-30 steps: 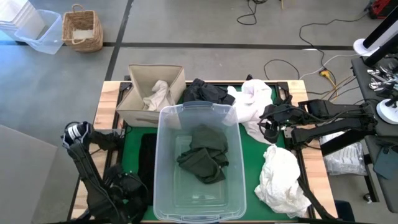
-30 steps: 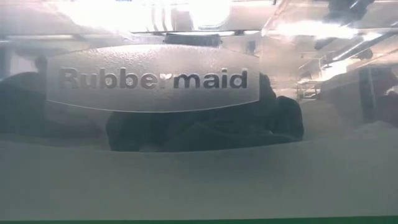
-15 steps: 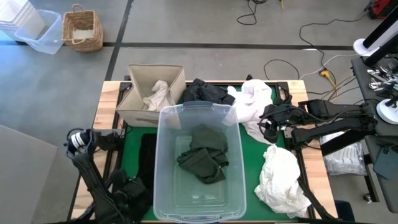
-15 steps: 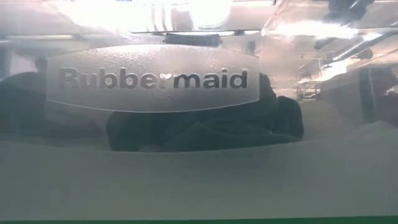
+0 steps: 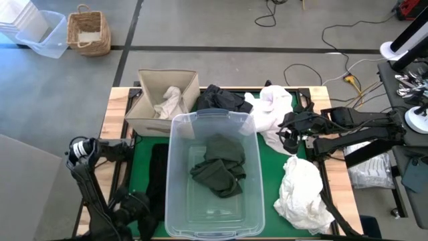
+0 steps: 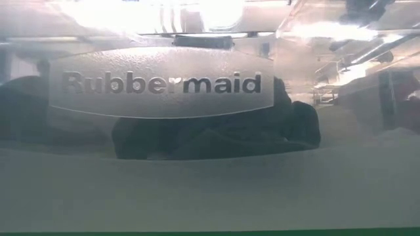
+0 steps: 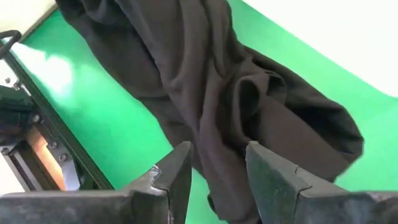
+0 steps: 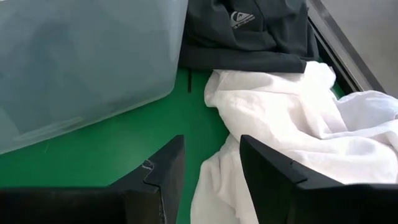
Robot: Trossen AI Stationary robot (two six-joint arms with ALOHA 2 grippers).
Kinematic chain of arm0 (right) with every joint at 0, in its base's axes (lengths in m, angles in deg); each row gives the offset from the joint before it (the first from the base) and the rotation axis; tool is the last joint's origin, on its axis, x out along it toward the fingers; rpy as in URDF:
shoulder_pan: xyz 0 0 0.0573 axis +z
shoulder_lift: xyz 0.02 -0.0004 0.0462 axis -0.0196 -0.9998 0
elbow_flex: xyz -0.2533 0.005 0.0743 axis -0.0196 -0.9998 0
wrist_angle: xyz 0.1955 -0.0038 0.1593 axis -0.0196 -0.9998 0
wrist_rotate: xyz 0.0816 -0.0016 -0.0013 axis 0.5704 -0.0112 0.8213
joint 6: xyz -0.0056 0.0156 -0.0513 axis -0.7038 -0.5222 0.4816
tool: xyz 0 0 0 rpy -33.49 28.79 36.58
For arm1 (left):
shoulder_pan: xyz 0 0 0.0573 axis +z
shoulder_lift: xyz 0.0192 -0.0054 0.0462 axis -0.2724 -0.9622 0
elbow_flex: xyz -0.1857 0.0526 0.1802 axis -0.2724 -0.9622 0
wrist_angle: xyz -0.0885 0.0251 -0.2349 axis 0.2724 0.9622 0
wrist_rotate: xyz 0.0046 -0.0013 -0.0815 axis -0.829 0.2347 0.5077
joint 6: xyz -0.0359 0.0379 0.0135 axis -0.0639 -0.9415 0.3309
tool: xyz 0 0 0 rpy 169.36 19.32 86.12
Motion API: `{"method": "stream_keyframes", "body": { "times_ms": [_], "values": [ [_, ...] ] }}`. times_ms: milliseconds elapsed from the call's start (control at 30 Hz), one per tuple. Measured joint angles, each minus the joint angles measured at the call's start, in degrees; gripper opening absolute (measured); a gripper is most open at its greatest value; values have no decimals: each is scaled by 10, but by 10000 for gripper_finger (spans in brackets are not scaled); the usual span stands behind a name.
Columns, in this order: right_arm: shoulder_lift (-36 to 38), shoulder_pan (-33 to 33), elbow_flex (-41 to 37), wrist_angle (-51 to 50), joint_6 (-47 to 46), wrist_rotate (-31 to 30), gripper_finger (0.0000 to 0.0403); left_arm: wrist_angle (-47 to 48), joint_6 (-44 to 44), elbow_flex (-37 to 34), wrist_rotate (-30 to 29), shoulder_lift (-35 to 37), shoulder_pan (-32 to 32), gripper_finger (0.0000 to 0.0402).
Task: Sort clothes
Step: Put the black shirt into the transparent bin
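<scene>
A black garment [image 5: 158, 175] lies flat on the green mat, left of the clear tub [image 5: 212, 124]. My left gripper [image 7: 214, 158] hangs open just above that garment's near part [image 7: 236, 118], pointing steeply down. My right gripper [image 8: 211, 149] stands open in the air over a white garment [image 8: 292, 124] at the mat's far right. A dark olive garment [image 5: 217, 167] lies in the tub, and a cream one [image 5: 170, 100] sits in the beige box [image 5: 144, 110]. Another black garment [image 5: 221, 99] and a second white one [image 5: 301, 191] rest on the mat.
The tub fills the mat's middle and blocks the low view with its labelled wall [image 6: 161, 82]. The beige box stands at the far left. A metal frame rail [image 7: 56, 134] runs along the mat's left edge beside my left gripper. Bare green mat [image 8: 124, 140] lies between tub and white garment.
My left gripper has sunk a little toward the black garment beside the tub and has rolled about its own axis, staying open. The garments lie as before.
</scene>
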Motion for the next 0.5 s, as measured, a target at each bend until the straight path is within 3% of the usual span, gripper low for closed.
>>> {"method": "stream_keyframes", "body": {
  "times_ms": [233, 400, 500],
  "values": [
    [0, 0, 0, 1, 0, 0, 160, -7, 3, -15, -3, 0, 0, 140],
    [0, 0, 0, 1, 0, 0, 155, -14, 27, -24, -3, 0, 0, 182],
    [0, 0, 0, 1, 0, 0, 152, -52, -17, -41, -9, 0, 0, 205]
  ]
}}
